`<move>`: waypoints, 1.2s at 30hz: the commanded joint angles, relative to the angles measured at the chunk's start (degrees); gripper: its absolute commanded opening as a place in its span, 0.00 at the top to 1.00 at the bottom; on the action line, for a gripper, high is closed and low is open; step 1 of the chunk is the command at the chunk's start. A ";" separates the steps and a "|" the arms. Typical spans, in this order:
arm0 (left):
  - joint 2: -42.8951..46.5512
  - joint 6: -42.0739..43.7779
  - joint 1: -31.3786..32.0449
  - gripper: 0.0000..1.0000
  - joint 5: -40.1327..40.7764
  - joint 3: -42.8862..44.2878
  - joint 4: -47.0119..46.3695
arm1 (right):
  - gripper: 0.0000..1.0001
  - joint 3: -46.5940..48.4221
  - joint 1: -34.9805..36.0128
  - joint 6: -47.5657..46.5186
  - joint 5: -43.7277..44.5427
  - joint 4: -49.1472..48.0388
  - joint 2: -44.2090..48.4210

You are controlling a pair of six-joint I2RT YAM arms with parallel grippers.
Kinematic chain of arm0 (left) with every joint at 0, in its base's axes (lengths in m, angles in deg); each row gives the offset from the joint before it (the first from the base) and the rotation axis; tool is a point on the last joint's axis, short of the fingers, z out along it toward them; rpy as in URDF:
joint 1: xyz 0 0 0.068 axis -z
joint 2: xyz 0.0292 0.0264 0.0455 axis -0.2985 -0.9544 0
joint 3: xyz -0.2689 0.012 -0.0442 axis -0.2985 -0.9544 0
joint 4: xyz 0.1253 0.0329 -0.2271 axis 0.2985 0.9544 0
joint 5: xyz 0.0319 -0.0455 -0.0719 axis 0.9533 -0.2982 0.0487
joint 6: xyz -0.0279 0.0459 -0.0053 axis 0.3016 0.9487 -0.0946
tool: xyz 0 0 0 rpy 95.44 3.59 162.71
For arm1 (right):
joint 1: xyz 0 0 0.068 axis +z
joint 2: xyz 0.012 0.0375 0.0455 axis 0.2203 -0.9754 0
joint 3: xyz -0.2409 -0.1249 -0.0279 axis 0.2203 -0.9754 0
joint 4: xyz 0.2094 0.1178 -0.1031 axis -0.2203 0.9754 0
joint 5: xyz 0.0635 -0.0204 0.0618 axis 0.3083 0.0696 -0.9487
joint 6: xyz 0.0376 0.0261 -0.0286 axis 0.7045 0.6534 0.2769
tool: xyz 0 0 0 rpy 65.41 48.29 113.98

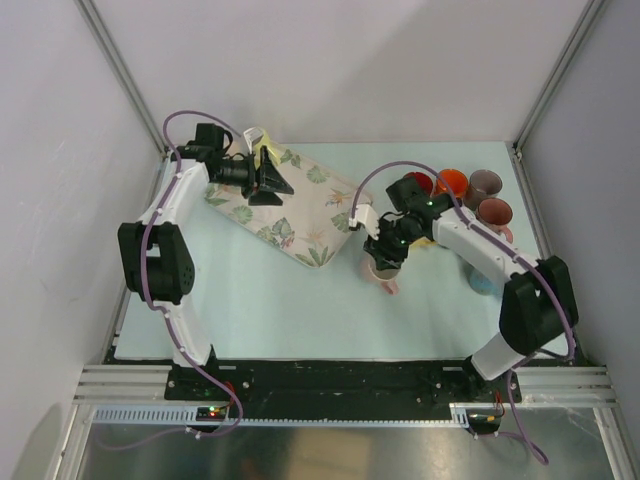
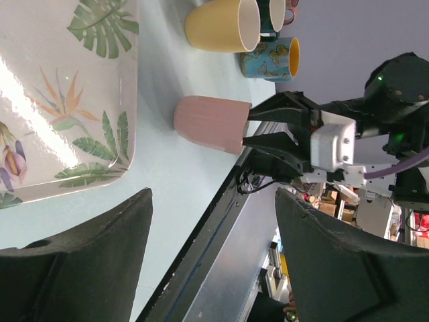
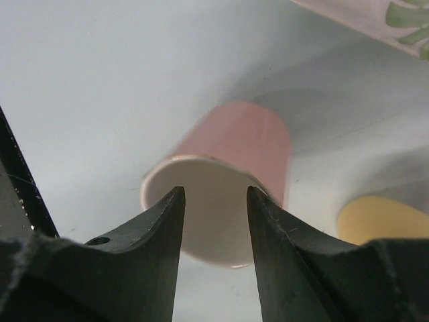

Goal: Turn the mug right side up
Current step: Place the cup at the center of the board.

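A pink mug (image 1: 386,274) stands on the pale blue table just off the floral tray's (image 1: 300,205) near right corner. Its mouth faces up toward my right gripper (image 1: 385,250). In the right wrist view the white inside of the mug (image 3: 248,141) fills the gap between the two dark fingers of the right gripper (image 3: 214,191), which stand apart just above the rim and hold nothing. The left wrist view shows the same mug (image 2: 211,124) from the side, with those fingers at its wide end. My left gripper (image 1: 270,180) hangs open over the tray's far end, its jaws (image 2: 213,194) empty.
Several other mugs cluster at the back right: a red one (image 1: 450,183), a brown one (image 1: 485,183) and a yellow one (image 2: 221,27) next to a blue butterfly mug (image 2: 271,59). The tray (image 2: 67,100) lies diagonally left of centre. A black rail runs along the table's near edge.
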 commanded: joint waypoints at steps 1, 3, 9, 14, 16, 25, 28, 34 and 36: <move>3.13 1.41 -0.06 0.22 -1.20 -1.06 -0.19 | 0.53 3.48 0.52 0.35 -1.45 -3.13 -3.65; 3.50 1.67 -0.06 0.22 -1.12 -1.58 -0.20 | 0.53 4.39 0.71 0.56 -1.52 -3.12 -4.30; 3.75 2.06 -0.12 0.22 -0.74 -1.87 -0.14 | 0.53 4.90 0.92 1.29 -1.31 -2.96 -4.20; 3.78 1.91 -0.10 0.22 -0.71 -1.72 -0.15 | 0.52 4.95 0.79 2.39 0.46 -2.88 -0.94; 3.95 1.97 -0.12 0.22 -0.69 -1.81 -0.19 | 0.49 4.43 0.73 3.47 1.13 -2.09 1.10; 3.82 2.03 0.08 0.22 -0.66 -1.60 -0.19 | 0.39 -2.17 1.08 14.77 4.57 -2.17 9.41; 3.73 1.95 0.27 0.22 -0.50 -1.58 -0.15 | 0.35 -5.17 1.14 19.06 6.13 -3.07 9.88; 3.95 1.98 0.44 0.22 -0.60 -1.75 -0.15 | 0.26 -8.86 1.13 26.73 8.06 -5.50 8.50; 4.06 2.03 0.50 0.22 -0.53 -1.82 -0.14 | 0.27 -9.02 1.10 29.06 9.01 -7.25 7.33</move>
